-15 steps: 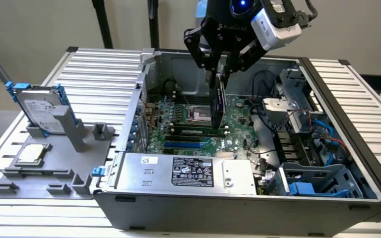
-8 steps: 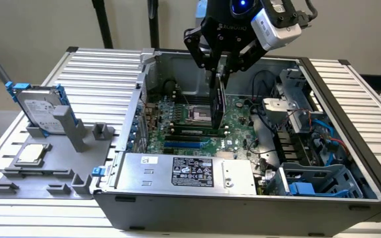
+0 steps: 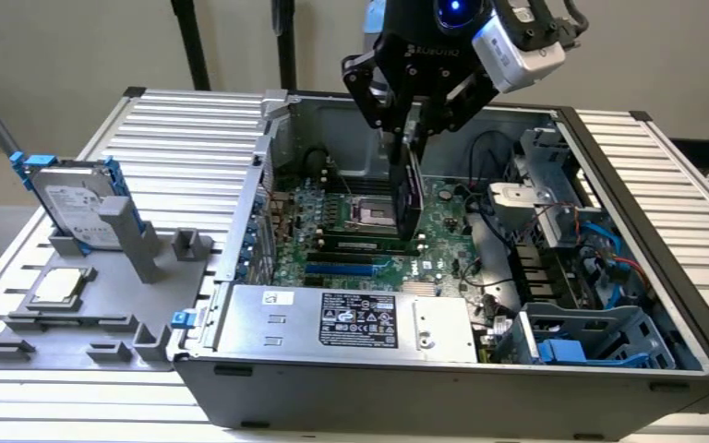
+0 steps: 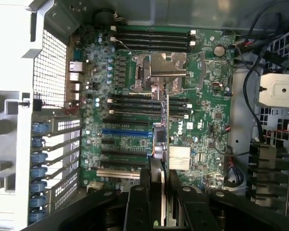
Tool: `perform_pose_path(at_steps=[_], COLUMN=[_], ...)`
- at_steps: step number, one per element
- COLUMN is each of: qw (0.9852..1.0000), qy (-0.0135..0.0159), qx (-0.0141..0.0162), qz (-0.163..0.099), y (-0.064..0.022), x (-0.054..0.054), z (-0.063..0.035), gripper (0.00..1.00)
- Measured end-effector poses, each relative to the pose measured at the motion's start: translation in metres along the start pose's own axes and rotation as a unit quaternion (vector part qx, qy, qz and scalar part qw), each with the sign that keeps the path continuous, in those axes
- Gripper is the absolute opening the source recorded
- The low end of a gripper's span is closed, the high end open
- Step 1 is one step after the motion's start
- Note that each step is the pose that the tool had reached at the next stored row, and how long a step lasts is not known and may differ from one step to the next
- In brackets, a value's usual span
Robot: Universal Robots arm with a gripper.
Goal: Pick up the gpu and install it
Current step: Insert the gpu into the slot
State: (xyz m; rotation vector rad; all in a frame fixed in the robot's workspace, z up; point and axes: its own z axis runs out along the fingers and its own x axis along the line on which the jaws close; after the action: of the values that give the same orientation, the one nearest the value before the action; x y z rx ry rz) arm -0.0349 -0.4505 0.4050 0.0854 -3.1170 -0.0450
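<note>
The gpu (image 3: pixel 406 189) is a thin dark card hanging on edge from my gripper (image 3: pixel 410 125), which is shut on its top. It hovers inside the open computer case (image 3: pixel 626 185), above the green motherboard (image 3: pixel 330 235) and beside the CPU socket (image 3: pixel 371 210). The wrist view looks down along the gpu (image 4: pixel 164 139), seen edge-on between my black fingers (image 4: pixel 143 202), over the motherboard (image 4: pixel 202 96) near the black slots and the blue slot (image 4: pixel 125 131). The card's lower edge stands clear of the board.
A silver hard drive with a blue frame (image 3: pixel 78 208) and a square processor chip (image 3: pixel 59 288) sit on a grey fixture (image 3: pixel 145 323) at the exterior view's left. The power supply (image 3: pixel 342 318) fills the case's near end. Cables and a drive cage (image 3: pixel 564 231) crowd the exterior view's right.
</note>
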Motion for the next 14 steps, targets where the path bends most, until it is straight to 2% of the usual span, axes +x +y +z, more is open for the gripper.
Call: perform_pose_path(at_steps=[3, 7, 10, 14], qw=[0.9996, 0.9980, 0.9959, 0.9919], qy=[0.0008, 0.0019, 0.0026, 0.0037], qx=[0.0006, 0.0014, 0.0021, 0.0029], qz=[-0.027, -0.064, -0.091, -0.127], y=[0.0000, 0.0000, 0.0000, -0.0001], x=[0.0000, -0.0001, -0.0001, -0.0001], z=[0.0002, 0.0008, 0.0017, 0.0033], gripper=[0.27, 0.27, 0.27, 0.27])
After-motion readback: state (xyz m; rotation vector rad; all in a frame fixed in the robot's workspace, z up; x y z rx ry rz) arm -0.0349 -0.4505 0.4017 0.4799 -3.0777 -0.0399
